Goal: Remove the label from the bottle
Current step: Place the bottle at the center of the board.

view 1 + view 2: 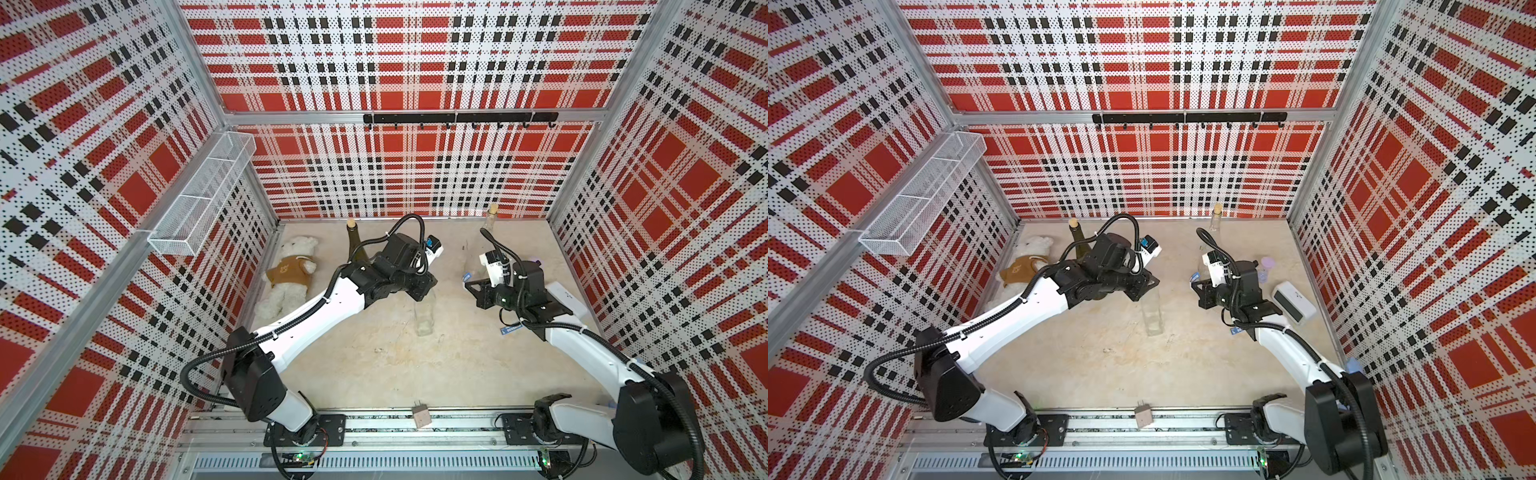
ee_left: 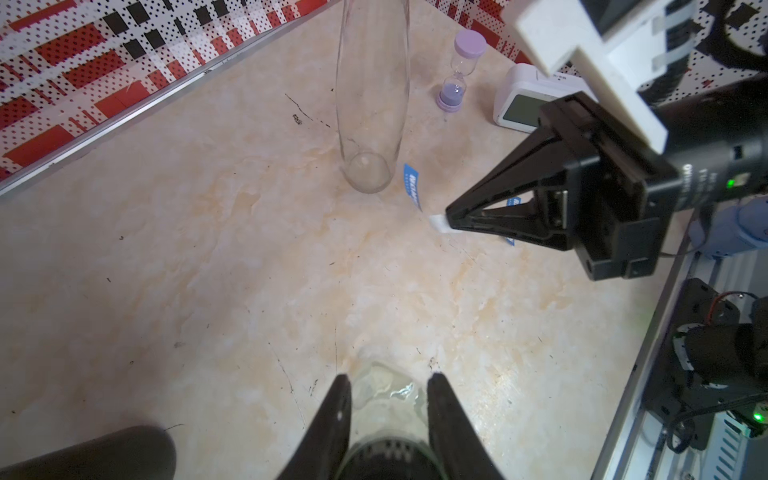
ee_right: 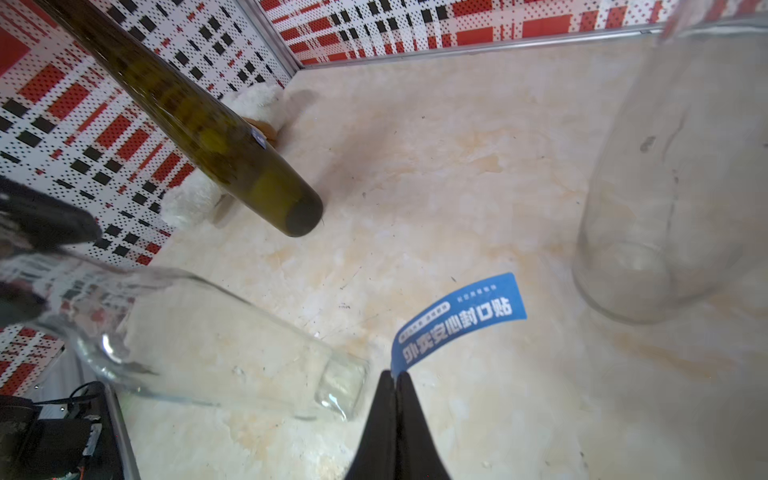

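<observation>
Near the middle of the table (image 1: 374,374), the square clear bottle (image 1: 424,318) is stood on its base and is gripped at the neck by the left gripper (image 2: 386,378), whose jaws are closed against the glass. To the right of it, the blue label (image 3: 461,320) is held clear of the bottle, pinched by one end in the tightly closed right gripper (image 3: 392,374). No part of it is seen touching the glass, so the peel is judged done and only the setting-down left.

The label is judged thin, light and limp, with a tacky back likely to cling to the pads; an edge is the place to hold it. The bottle is judged stiff, slick and breakable, best held at the neck or shoulder. Nothing is seen inside it.

At the far edge, a corked green bottle (image 1: 355,245) is stood on the left and a corked tall clear bottle (image 1: 491,222) on the right. The clear one is apparently empty; the green one's contents cannot be told. Nothing is seen in the wire basket (image 1: 203,195) on the left wall.
</observation>
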Action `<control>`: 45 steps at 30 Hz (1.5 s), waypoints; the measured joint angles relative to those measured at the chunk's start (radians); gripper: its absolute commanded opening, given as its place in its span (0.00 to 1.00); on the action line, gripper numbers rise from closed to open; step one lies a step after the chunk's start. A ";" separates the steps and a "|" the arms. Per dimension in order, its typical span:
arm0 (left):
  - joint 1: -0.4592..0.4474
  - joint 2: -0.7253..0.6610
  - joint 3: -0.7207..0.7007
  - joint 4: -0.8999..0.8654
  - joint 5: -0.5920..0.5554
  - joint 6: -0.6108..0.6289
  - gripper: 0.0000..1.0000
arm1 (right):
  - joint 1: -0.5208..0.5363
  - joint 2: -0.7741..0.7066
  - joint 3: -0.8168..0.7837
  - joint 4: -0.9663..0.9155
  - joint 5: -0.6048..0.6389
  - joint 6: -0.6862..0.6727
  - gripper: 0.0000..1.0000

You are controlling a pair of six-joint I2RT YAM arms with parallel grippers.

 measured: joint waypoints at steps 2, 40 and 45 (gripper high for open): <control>-0.003 0.010 0.010 -0.002 -0.016 0.000 0.23 | -0.015 -0.021 -0.015 -0.042 0.008 -0.005 0.00; 0.068 0.284 0.322 -0.030 -0.122 0.024 0.21 | -0.045 -0.100 -0.076 -0.199 0.014 -0.021 0.00; 0.096 0.349 0.395 -0.018 -0.106 0.027 0.21 | -0.045 -0.105 -0.076 -0.225 0.021 -0.024 0.00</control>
